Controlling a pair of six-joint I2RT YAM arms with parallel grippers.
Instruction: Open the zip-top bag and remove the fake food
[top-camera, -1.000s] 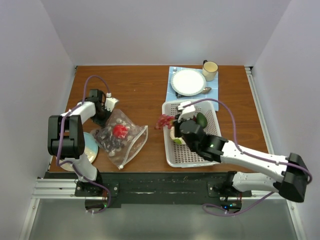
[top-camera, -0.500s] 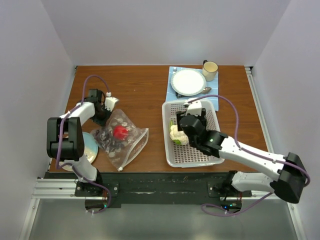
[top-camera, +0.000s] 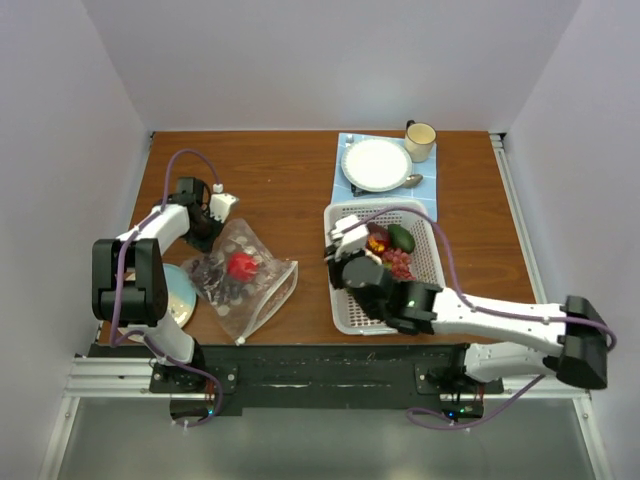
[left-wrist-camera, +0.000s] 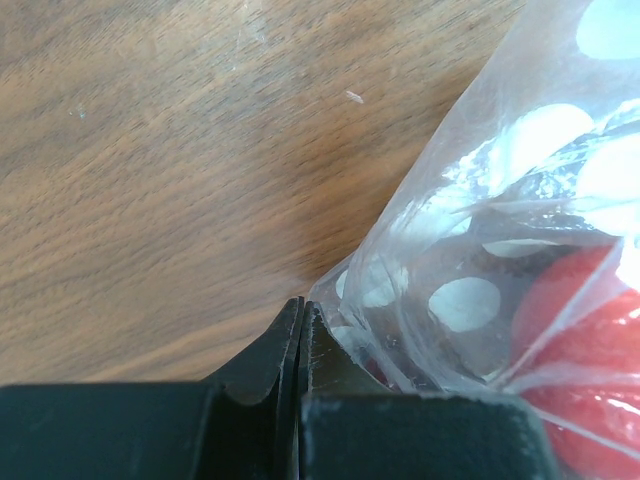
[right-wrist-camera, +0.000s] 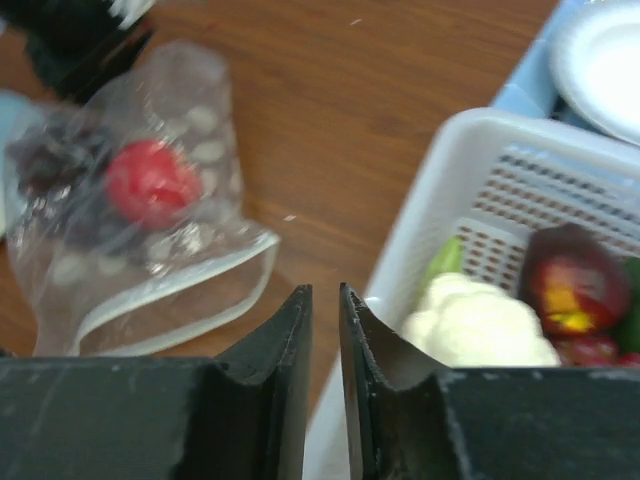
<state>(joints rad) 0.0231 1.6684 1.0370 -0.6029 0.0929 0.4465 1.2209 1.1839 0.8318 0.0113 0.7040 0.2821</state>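
The zip-top bag (top-camera: 248, 282) lies flat on the table left of centre, its open mouth toward the front. A red ball-like fruit (top-camera: 239, 264) and dark pieces of fake food are still inside. My left gripper (top-camera: 210, 238) is shut at the bag's far corner, with the film (left-wrist-camera: 480, 230) caught at its tips (left-wrist-camera: 300, 305); the red fruit (left-wrist-camera: 585, 345) is close by. My right gripper (top-camera: 338, 268) hovers over the left rim of the white basket (top-camera: 370, 315). Its jaws (right-wrist-camera: 325, 295) stand a narrow gap apart with nothing between them. The bag (right-wrist-camera: 170, 255) lies ahead to its left.
The basket holds a cream-white lumpy piece (right-wrist-camera: 480, 325), a dark purple-red piece (right-wrist-camera: 565, 285), a green piece (top-camera: 402, 237) and a red bunch (top-camera: 398, 262). A white plate (top-camera: 377, 164), a cup (top-camera: 420, 138) and a spoon (top-camera: 413, 181) sit at the back. A pale dish (top-camera: 182, 292) lies beside the left arm.
My right gripper carried a red bunch over the basket, let it go there, then swung back to the basket's left rim with its jaws narrowing. The left gripper stayed put.
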